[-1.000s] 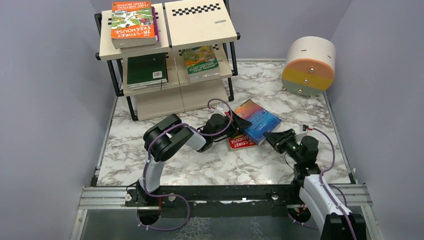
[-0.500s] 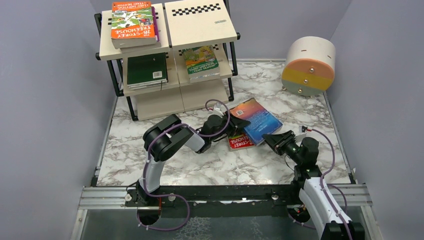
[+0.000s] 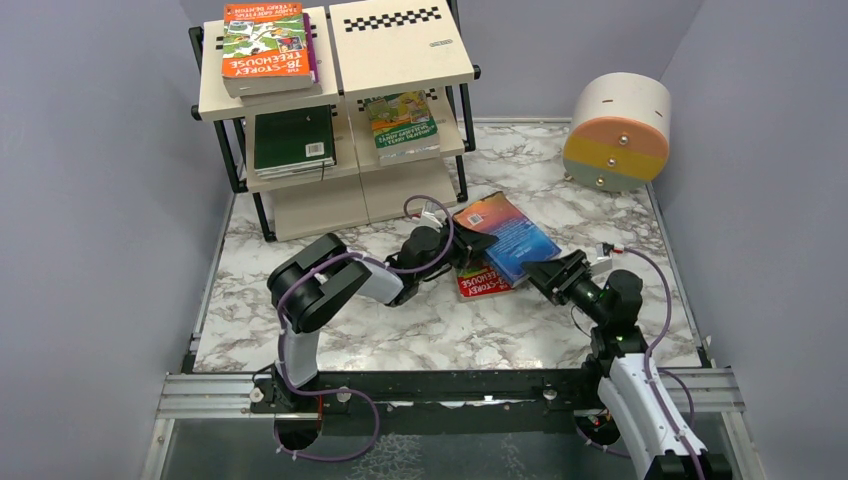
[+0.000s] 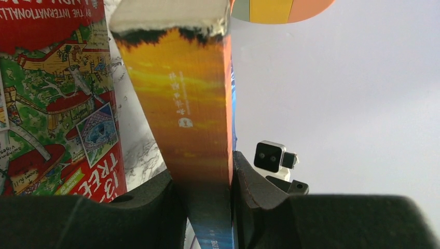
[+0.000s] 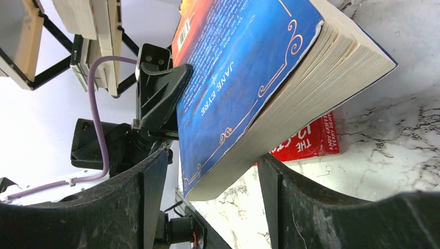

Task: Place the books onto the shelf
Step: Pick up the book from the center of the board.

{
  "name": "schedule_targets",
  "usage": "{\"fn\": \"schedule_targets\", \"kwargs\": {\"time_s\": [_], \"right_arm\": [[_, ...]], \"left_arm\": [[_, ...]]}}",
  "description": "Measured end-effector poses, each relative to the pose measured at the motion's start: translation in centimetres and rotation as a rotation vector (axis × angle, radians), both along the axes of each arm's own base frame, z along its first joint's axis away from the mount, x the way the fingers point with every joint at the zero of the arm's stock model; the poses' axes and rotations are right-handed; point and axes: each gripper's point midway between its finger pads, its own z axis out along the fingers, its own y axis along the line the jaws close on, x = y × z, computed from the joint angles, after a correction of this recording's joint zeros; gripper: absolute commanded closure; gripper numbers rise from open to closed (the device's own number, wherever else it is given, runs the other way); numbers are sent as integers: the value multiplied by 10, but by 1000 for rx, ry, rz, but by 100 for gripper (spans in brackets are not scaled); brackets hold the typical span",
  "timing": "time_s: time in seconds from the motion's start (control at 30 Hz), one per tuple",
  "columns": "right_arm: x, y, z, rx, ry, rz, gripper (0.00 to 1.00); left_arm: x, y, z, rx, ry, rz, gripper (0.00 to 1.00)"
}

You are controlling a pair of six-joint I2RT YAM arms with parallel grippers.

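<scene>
Wide marble worktop (image 3: pixel 440 330), and the shelf (image 3: pixel 400 45) sits in the upper left with books on its top and middle boards. The action is at centre frame. The blue book (image 3: pixel 515 235) is tipped up at a slant, hanging over the red book (image 3: pixel 487 284), which lies flat on the worktop. The left end effector (image 3: pixel 468 245) is clenched on the blue book's edge, a narrow bite. The right end effector (image 5: pixel 210 166) has its jaws spread either side of the far corner, gripping nothing. The danger is that single pinch. On the lift the thick paperback could pivot, slip out or flop open. A swinging corner might also nudge the red book or clip the shelf frame.
</scene>
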Motion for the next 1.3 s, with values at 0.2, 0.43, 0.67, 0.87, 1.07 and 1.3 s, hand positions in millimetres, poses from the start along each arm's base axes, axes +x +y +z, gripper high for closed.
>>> {"fn": "schedule_targets", "kwargs": {"time_s": [0.2, 0.43, 0.67, 0.87, 1.07, 1.3], "right_arm": [[1, 1, 3, 10, -8, 2, 36], [2, 3, 10, 54, -16, 4, 35], [-3, 3, 22, 81, -60, 3, 35], [-6, 4, 25, 112, -58, 0, 35], [-8, 5, 23, 152, -29, 3, 35], [-3, 6, 19, 174, 1, -2, 37]], "left_arm": [[-1, -1, 2, -12, 18, 19, 100], [0, 2, 6, -36, 42, 42, 100], [-2, 1, 18, -69, 41, 43, 100], [-6, -2, 22, -85, 36, 33, 100], [-9, -5, 23, -88, 35, 23, 100], [-14, -8, 26, -103, 41, 4, 100]]}}
